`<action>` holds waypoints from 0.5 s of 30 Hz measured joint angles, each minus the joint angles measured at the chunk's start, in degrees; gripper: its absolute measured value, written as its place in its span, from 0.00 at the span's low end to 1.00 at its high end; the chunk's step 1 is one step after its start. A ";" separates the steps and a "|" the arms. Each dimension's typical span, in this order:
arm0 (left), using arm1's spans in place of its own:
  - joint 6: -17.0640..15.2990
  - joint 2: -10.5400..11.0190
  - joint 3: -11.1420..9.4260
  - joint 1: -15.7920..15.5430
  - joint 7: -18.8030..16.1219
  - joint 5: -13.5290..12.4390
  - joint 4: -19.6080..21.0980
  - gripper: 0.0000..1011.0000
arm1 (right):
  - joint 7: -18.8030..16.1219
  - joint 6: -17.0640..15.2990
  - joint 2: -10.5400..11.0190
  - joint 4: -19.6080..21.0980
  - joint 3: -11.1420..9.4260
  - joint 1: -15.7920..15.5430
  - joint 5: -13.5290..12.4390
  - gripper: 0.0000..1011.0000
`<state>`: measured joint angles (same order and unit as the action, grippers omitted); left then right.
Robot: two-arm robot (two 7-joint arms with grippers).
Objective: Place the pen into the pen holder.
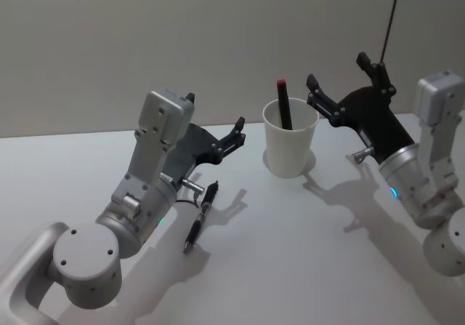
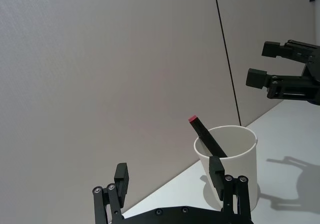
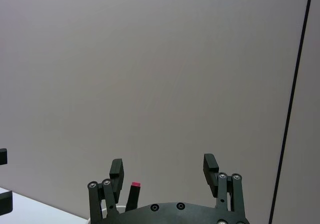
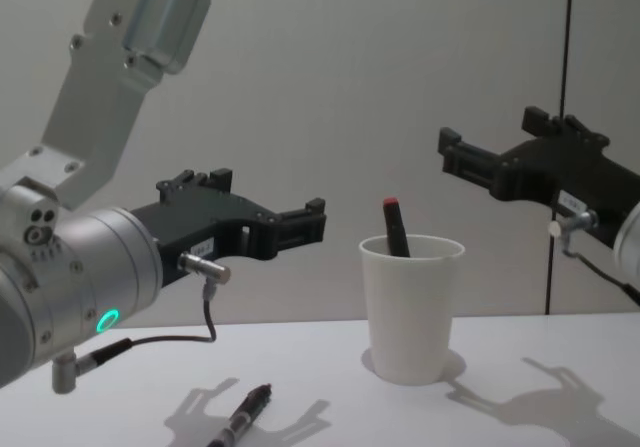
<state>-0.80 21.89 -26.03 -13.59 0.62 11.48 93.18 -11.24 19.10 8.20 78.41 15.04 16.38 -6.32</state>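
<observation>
The left arm (image 1: 138, 209) and right arm (image 1: 429, 179) are silver-grey, with rounded joints and small dark screws. The left gripper (image 1: 236, 134) and right gripper (image 1: 336, 70) are black with silver pivot screws. A thin cable (image 4: 208, 312) leaves a metal plug (image 4: 205, 267) by the left wrist's green light (image 4: 105, 319). The right wrist's light seems bluish.

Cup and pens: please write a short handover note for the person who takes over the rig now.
Left gripper: open, empty, raised left of the cup.
Right gripper: open, empty, raised right of the cup.
Cup: upright on the table, with a red-tipped pen leaning inside.
Done: that pen is in.
Left: a second pen lies on the table beside the left arm; it probably goes in next.
</observation>
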 joint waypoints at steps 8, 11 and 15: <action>0.00 0.00 0.00 0.00 0.00 0.00 0.00 0.99 | 1.05 -3.07 1.61 3.32 -0.32 -2.49 -1.51 0.99; 0.00 0.00 0.00 0.00 0.01 0.00 0.00 0.99 | 1.74 -4.99 2.64 5.38 -0.51 -4.08 -2.42 0.99; 0.00 0.00 0.00 0.00 0.01 0.00 0.00 0.99 | 2.61 -7.46 3.94 8.08 -0.77 -6.09 -3.60 0.99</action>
<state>-0.79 21.89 -26.03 -13.59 0.63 11.48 93.18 -8.63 11.63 12.14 86.49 14.27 10.29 -9.92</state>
